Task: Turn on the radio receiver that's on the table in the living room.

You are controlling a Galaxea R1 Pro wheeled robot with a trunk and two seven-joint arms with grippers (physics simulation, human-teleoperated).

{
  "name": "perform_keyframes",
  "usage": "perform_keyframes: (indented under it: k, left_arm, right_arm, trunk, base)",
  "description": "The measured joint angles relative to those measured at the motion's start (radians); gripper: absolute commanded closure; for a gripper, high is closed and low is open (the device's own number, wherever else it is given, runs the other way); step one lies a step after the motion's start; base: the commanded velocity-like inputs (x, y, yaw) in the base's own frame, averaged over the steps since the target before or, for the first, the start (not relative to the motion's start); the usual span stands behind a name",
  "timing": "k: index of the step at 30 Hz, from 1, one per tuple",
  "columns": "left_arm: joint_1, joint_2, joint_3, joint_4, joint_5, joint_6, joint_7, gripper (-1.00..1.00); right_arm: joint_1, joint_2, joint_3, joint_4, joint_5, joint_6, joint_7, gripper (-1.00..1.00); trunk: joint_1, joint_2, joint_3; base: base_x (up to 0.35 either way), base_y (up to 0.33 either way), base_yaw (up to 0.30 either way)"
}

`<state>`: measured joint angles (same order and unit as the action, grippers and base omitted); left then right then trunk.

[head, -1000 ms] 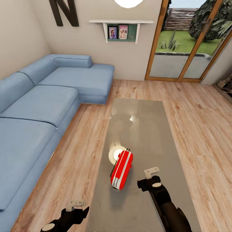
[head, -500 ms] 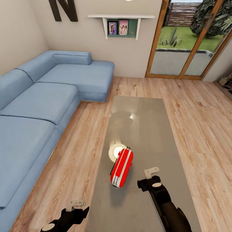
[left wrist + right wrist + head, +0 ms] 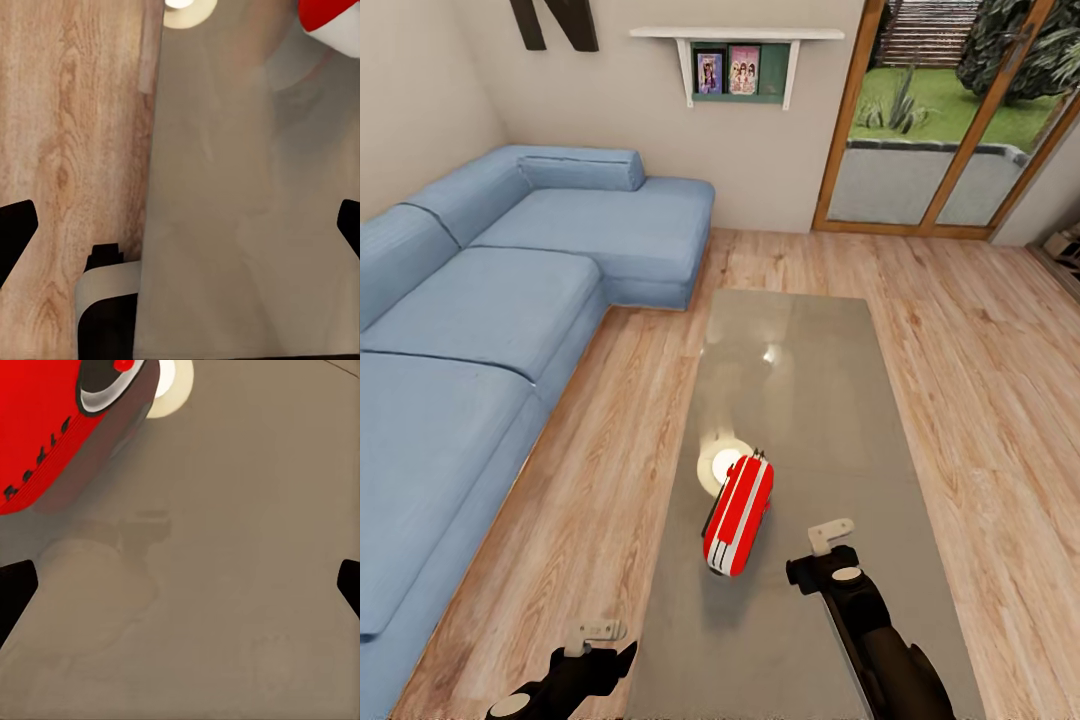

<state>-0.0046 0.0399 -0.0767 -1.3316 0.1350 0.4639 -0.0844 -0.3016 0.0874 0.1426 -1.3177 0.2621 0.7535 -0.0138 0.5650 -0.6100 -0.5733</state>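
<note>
Wood planks covered the floor (image 3: 610, 470) of the living room, and the long grey desk (image 3: 810, 400) ran away from the robot down its middle, its glossy top throwing back a round bright lamp reflection (image 3: 718, 467).

Over the near right part of the desk hung the right gripper (image 3: 830, 535), its jaws released and holding nothing; in the right wrist view only two dark tips showed at the frame's edges, wide apart, one of them the right fingertip (image 3: 15, 592). The left gripper (image 3: 598, 631) hovered over the floor just beside the desk's near left edge, its jaws likewise spread and empty, with one left fingertip (image 3: 15, 232) visible against the planks in the left wrist view.

Just beside the right gripper, toward the robot's left and a little farther away, the radio receiver (image 3: 739, 514) lay on the desk, a glossy red box with white stripes, its long axis tilted slightly across the desk and its far end next to the lamp reflection. No gripper touched it. The right wrist view caught its red side and a round silver-rimmed dial, and the left wrist view caught a red and white corner of it.

Farther out, a blue sectional sofa (image 3: 480, 330) lined the robot's left. On the beige far wall sat a big dark letter N (image 3: 555, 22) and a white shelf (image 3: 738, 34) with framed pictures, and wood-framed glass doors (image 3: 950, 120) opened onto a green garden.
</note>
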Motion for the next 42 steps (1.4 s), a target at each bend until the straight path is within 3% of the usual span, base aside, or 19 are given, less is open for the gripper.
perform_keyframes:
  k: [42]
  left_arm:
    - [0.0, 0.001, 0.0, 0.0, 0.0, -0.001, -0.005, -1.0]
  right_arm:
    - [0.0, 0.0, 0.001, -0.001, 0.0, 0.0, 0.0, -1.0]
  trunk:
    - [0.0, 0.0, -0.068]
  base:
    - [0.0, 0.0, 0.0]
